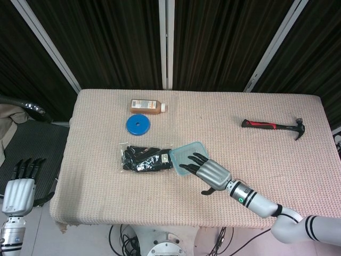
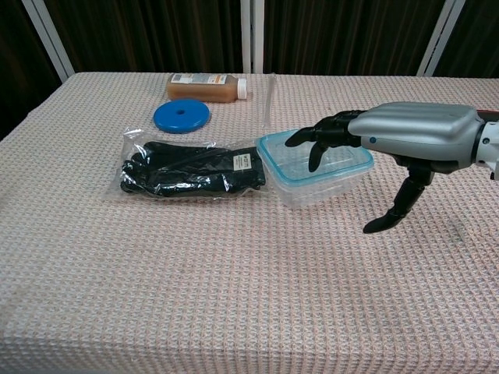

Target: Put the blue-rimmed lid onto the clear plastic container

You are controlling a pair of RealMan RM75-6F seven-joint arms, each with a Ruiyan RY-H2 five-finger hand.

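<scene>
The clear plastic container [image 2: 306, 192] stands mid-table with the blue-rimmed lid [image 2: 270, 156] lying on top of it; in the head view the lid [image 1: 184, 156] shows as a pale blue rectangle. My right hand [image 2: 405, 139] is at the container's right side, fingers spread and curved over the lid's right part, thumb hanging down beside the container. It holds nothing; whether the fingertips touch the lid I cannot tell. The same right hand [image 1: 210, 173] lies just in front-right of the container. My left hand [image 1: 18, 189] hangs open off the table's left side.
A bag of black gloves [image 2: 187, 170] lies against the container's left side. Behind it are a blue disc [image 2: 181, 116] and a brown bottle [image 2: 207, 86] on its side. A red-handled hammer [image 1: 274, 126] lies at the far right.
</scene>
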